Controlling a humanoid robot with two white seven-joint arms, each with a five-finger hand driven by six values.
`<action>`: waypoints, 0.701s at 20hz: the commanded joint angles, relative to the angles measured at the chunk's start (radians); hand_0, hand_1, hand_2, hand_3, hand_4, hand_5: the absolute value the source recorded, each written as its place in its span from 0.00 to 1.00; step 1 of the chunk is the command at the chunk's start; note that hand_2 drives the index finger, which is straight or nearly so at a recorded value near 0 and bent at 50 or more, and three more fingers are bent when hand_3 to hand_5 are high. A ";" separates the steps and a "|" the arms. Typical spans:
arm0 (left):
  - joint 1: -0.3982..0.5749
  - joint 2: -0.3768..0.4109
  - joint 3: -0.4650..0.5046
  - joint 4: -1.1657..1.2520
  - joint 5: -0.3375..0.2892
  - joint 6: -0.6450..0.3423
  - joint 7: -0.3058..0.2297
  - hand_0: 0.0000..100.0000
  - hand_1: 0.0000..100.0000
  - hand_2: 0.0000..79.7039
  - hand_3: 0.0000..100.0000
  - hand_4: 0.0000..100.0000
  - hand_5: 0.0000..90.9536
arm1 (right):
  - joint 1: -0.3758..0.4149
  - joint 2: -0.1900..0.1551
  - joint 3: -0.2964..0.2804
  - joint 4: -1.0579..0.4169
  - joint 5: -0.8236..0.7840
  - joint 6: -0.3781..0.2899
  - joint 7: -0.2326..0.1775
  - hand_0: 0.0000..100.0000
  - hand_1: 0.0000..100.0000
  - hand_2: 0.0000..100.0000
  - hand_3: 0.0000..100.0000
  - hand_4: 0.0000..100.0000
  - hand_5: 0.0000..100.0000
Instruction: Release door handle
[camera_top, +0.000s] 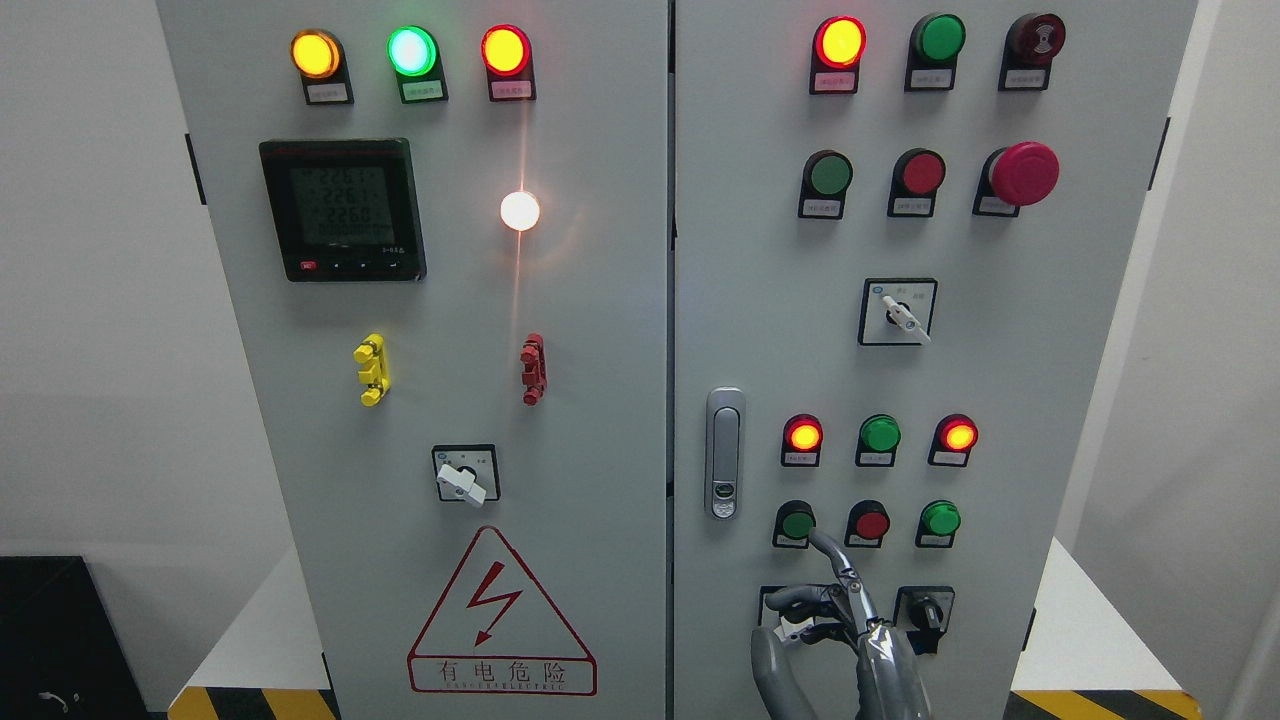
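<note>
The silver door handle (725, 452) sits flush and upright on the left edge of the right cabinet door (1010, 380). My right hand (825, 610) rises from the bottom edge, below and to the right of the handle and apart from it. It holds nothing. One finger (835, 565) points up toward a green button (797, 523), and the other fingers (800, 603) bend loosely to the left in front of a selector switch plate. The left arm does not show.
Both grey cabinet doors are closed, with the seam (671, 360) between them. Lamps, push buttons, a red emergency stop (1024, 173) and rotary switches (924, 610) cover the right door. The left door carries a meter (342, 210), a switch (464, 478) and a warning triangle (500, 615).
</note>
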 joint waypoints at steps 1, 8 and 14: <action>0.018 0.000 0.000 0.000 0.000 0.000 0.000 0.12 0.56 0.00 0.00 0.00 0.00 | -0.045 0.002 0.020 0.067 0.198 -0.003 -0.017 0.40 0.38 0.01 0.99 1.00 1.00; 0.018 0.000 0.000 0.000 0.000 0.000 0.000 0.12 0.56 0.00 0.00 0.00 0.00 | -0.070 0.002 0.042 0.113 0.383 -0.006 -0.048 0.38 0.37 0.02 1.00 1.00 1.00; 0.018 0.000 0.000 0.000 0.000 0.000 0.000 0.12 0.56 0.00 0.00 0.00 0.00 | -0.073 0.002 0.048 0.139 0.530 -0.017 -0.066 0.37 0.35 0.02 1.00 1.00 1.00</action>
